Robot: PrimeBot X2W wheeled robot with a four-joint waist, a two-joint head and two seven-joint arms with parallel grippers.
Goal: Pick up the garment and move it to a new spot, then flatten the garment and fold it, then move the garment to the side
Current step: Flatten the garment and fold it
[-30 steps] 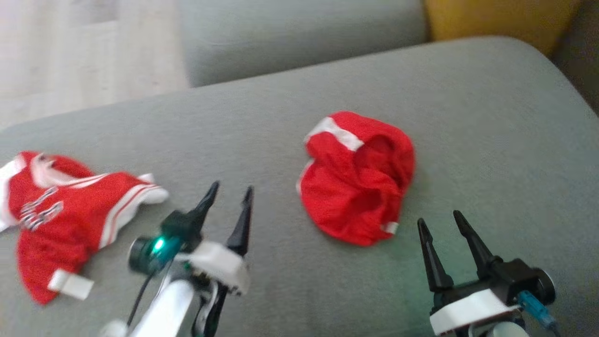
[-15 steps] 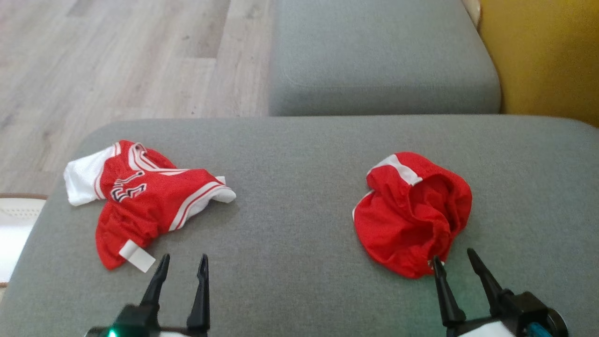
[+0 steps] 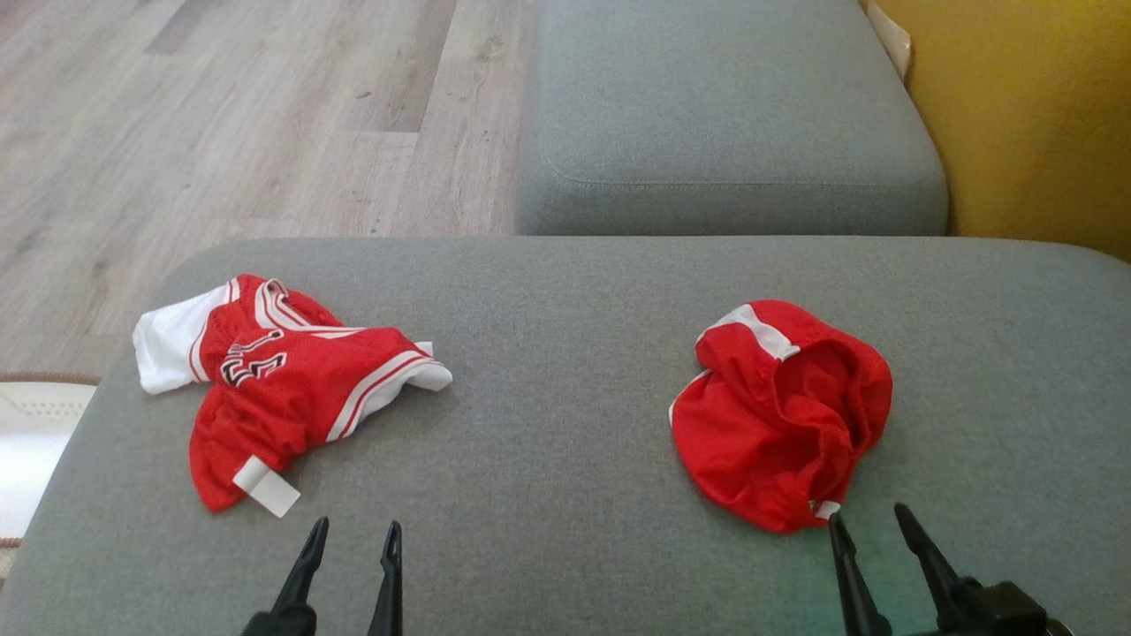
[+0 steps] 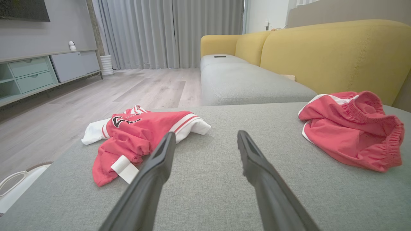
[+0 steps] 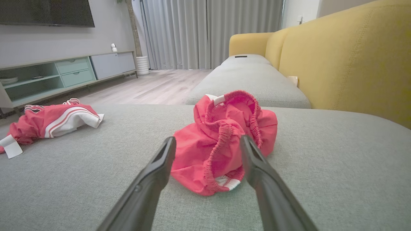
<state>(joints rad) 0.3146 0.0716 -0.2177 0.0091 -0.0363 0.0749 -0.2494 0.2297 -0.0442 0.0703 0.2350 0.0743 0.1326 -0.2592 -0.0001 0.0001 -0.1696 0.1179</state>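
On the grey seat cushion (image 3: 565, 442), the red shorts (image 3: 782, 415) lie crumpled toward the right edge and the red jersey (image 3: 283, 389) toward the left. Within the last second the head camera has swung and steadied; neither garment has shifted. The left tool (image 3: 356, 526) and the right tool (image 3: 868, 514) stand spread and empty at the near edge. The right one points at the shorts' near hem, so the pick-up has probably not yet begun.
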